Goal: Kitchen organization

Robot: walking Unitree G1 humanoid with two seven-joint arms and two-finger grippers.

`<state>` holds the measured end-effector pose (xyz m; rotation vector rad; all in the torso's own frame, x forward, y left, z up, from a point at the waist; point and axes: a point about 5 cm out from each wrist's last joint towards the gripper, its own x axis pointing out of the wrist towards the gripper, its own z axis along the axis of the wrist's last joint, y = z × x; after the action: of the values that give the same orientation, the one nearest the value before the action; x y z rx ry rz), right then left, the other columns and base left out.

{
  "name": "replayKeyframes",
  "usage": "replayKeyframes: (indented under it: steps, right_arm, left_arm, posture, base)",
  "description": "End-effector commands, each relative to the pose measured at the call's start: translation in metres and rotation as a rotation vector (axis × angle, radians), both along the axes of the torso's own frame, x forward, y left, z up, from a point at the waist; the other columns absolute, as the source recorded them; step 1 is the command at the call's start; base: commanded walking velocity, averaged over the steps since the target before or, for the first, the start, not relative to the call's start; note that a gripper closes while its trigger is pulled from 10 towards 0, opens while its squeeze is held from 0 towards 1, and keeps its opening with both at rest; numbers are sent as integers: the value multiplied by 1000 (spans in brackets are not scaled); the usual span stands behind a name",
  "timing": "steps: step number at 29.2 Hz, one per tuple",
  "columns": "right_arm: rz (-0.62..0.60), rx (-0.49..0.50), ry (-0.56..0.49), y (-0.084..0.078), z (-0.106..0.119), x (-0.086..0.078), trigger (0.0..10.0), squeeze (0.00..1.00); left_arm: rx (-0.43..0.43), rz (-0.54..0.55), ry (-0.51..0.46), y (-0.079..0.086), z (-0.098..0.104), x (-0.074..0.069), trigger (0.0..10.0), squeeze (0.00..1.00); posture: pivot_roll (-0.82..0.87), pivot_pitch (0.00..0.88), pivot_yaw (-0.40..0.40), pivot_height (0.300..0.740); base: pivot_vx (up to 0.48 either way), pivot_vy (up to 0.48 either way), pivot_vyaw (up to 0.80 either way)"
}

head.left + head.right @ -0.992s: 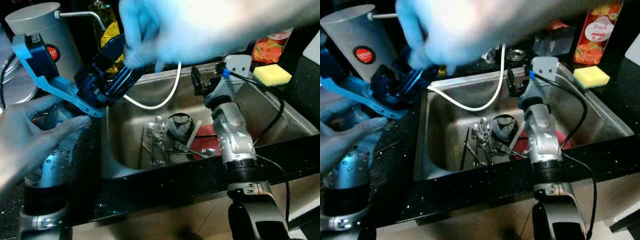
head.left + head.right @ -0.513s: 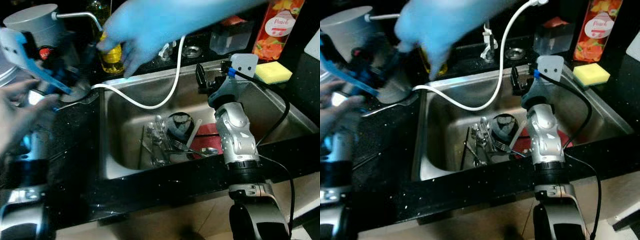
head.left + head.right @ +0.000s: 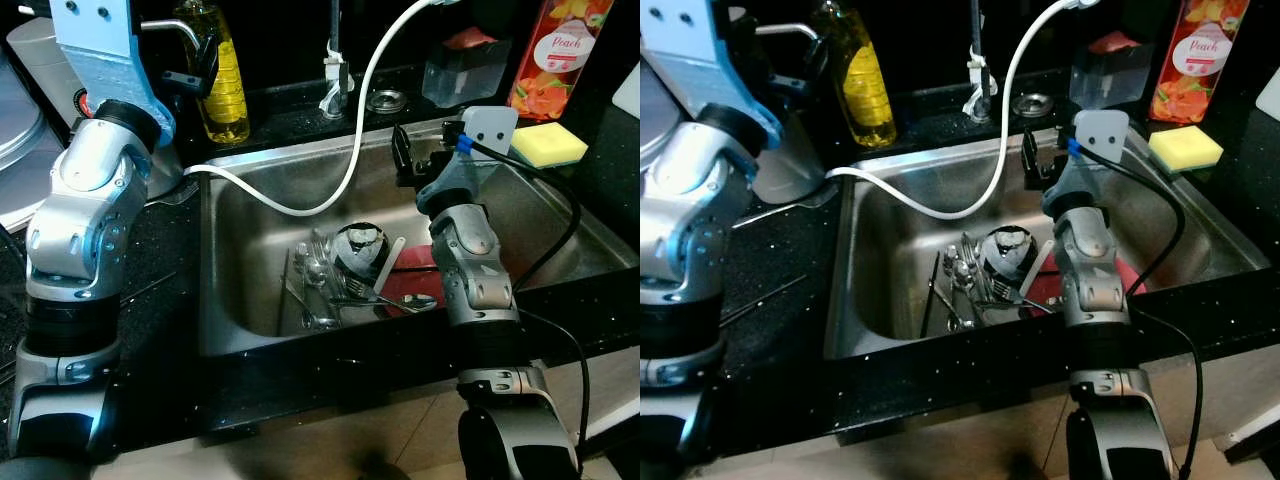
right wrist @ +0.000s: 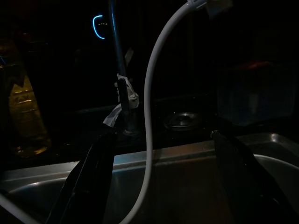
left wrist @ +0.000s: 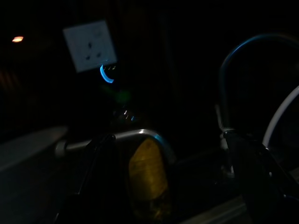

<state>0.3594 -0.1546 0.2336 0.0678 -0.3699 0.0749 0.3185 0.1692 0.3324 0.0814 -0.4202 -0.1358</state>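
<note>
Little of the tidying looks done: the steel sink (image 3: 240, 250) holds a heap of unwashed things, with forks and spoons (image 3: 318, 280) lying loose on its floor, a dark round bowl or lid (image 3: 360, 245) tipped among them, and something red (image 3: 415, 285) partly hidden behind the right forearm. A white hose (image 3: 350, 160) loops down from above into the basin and out over its left rim. On the black counter (image 3: 160, 330) around the sink stand a bottle of yellow dish soap (image 3: 222, 75), a grey kettle-like can (image 3: 775, 170), a clear soap dish (image 3: 460, 75), an orange carton (image 3: 545, 50) and a yellow sponge (image 3: 548, 145), none of them yet sorted. The right gripper (image 4: 159, 177) hangs above the sink's back rim, its fingers (image 4: 88, 172) apart and empty, facing the faucet base (image 4: 124, 105). The left gripper (image 5: 173, 186) is raised by the soap bottle; in its dark wrist view the fingers (image 5: 252, 172) seem spread with nothing between them, though that is hard to confirm. Everything in the basin remains to be dealt with.
</note>
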Motion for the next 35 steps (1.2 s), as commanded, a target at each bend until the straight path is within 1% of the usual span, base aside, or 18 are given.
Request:
replayKeyframes:
  steps: [1, 12, 17, 25, 29, 35]
  right_arm:
    - [-1, 10, 18, 1, -6, -1, 10000, 0]
    - [-1, 8, 18, -1, -5, -1, 10000, 0]
    - [0, 7, 19, 0, -5, -1, 10000, 0]
    - [1, 8, 16, 0, -4, -1, 10000, 0]
    - [0, 8, 17, 0, -4, -1, 10000, 0]
    - [0, 9, 17, 0, -5, -1, 10000, 0]
  left_arm:
    - [-7, 46, 21, 3, 1, -2, 10000, 0]
    - [-18, 48, 8, -1, 2, -1, 10000, 0]
    - [-31, 83, -3, 3, 3, -3, 10000, 0]
    - [-53, 87, -22, 7, -3, -6, 10000, 0]
    - [-102, 79, -49, 10, -3, -10, 10000, 0]
    - [-148, 72, -54, 14, -4, -12, 10000, 0]
  posture:
    - [-70, 0, 117, 740]
    - [-71, 0, 112, 740]
    - [-71, 0, 110, 740]
    - [-70, 0, 109, 740]
    - [-70, 0, 111, 740]
    - [-68, 0, 113, 740]
  base:
    - [0, 0, 0]
    - [0, 0, 0]
    - [0, 0, 0]
    - [0, 0, 0]
    - [0, 0, 0]
    - [0, 0, 0]
